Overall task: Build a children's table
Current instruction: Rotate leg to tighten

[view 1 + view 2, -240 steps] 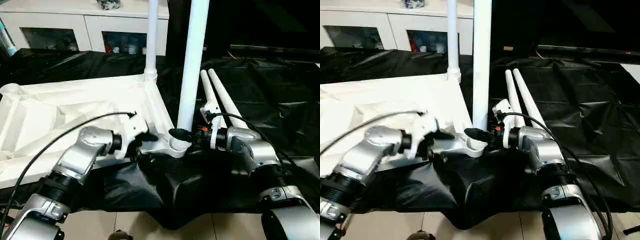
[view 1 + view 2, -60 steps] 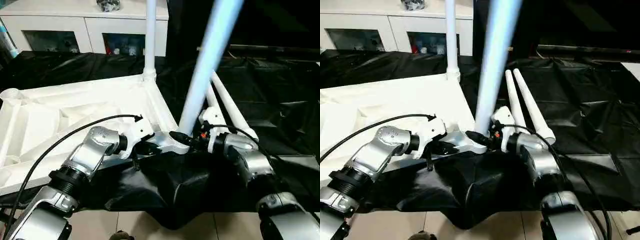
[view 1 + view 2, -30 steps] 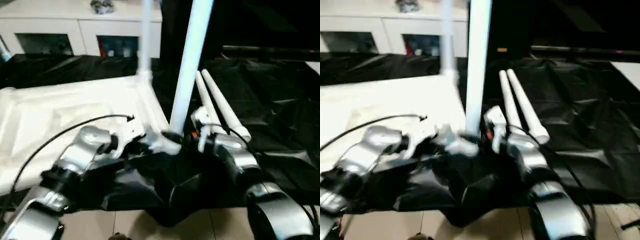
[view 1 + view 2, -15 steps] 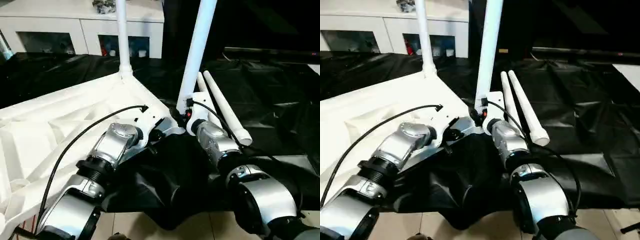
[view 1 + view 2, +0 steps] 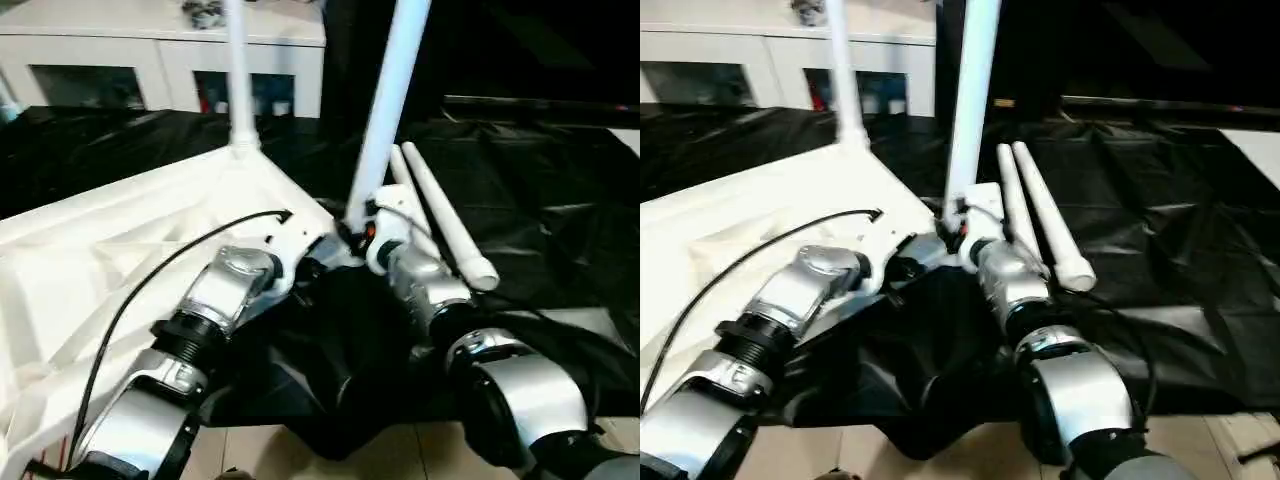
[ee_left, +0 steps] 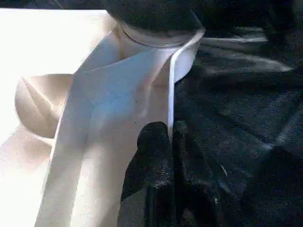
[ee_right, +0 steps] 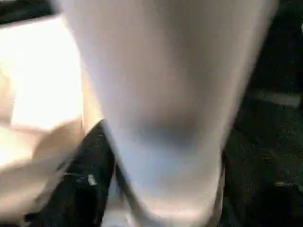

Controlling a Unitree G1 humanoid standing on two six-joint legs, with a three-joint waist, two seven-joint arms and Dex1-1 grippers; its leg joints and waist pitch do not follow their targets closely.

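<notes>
Forearms of silver metal reach forward from the near edge toward the corner of the children's table top [image 5: 120, 240], which lies underside up on the black-draped work table [image 5: 560, 190]. The left gripper [image 6: 165, 137] has its two black fingers [image 6: 154, 146] pressed together on the thin rim wall of the top, one finger on each side of that wall, just short of the rounded corner socket [image 6: 161, 38]. Directly beyond these fingertips the socket carries an upright white leg [image 5: 385, 110], seated in the socket and leaning slightly. The right gripper [image 5: 350, 238] meets the base of this same leg from the opposite side, close to the socket; whether its fingers clamp the leg or stand free of it cannot be told, as the leg's white tube [image 7: 161, 94] fills the space directly ahead of the right wrist camera. Beyond the right gripper, two loose white legs [image 5: 1040, 210] lie side by side on the black cloth, closest together at their far ends and pointing away from the robot. Farther off, past the left fingers along the top's edge, a second upright leg [image 5: 238, 80] stands in the far corner socket. Behind the work table stands a white cabinet [image 5: 150, 60] with glass doors.
</notes>
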